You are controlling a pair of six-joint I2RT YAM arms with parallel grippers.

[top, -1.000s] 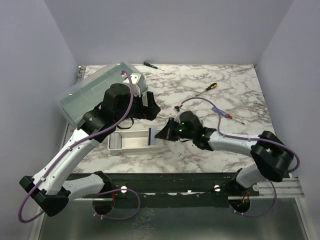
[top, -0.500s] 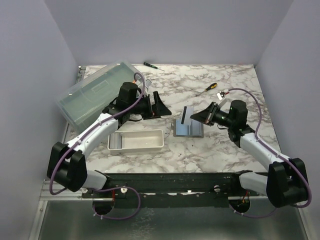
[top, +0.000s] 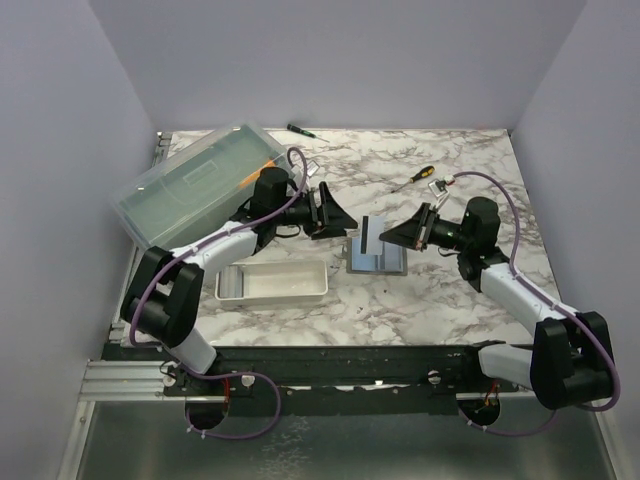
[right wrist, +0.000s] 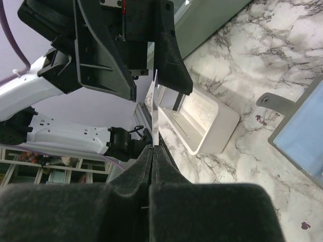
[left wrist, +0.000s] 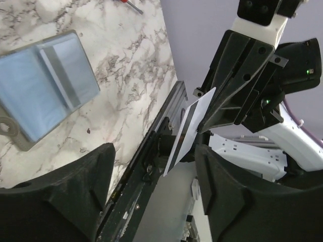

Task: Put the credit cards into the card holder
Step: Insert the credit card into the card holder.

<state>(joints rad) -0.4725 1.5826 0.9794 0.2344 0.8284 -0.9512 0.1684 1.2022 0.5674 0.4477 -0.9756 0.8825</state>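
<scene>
Right gripper (top: 392,236) of mine is clamped shut on one credit card (top: 370,233), holding it roughly flat in the air, just above the far side of the card holder (top: 378,262). Nearest to me on the desk (top: 420,305) sits the white tray (top: 300,293), left of centre; I cannot make out whether more cards lie in it. Just beyond the tray and to its right, the card holder lies opened flat, and I cannot tell whether any card is already tucked into its pockets. A little farther off, my left gripper (top: 336,217) hangs with its jaws wide apart and nothing between them, facing the card from the left, near but not touching. Far left stands the translucent lidded box (top: 190,185). As I judge it, this card is lifted and presented but not yet slotted, so for it the inserting is yet to do
</scene>
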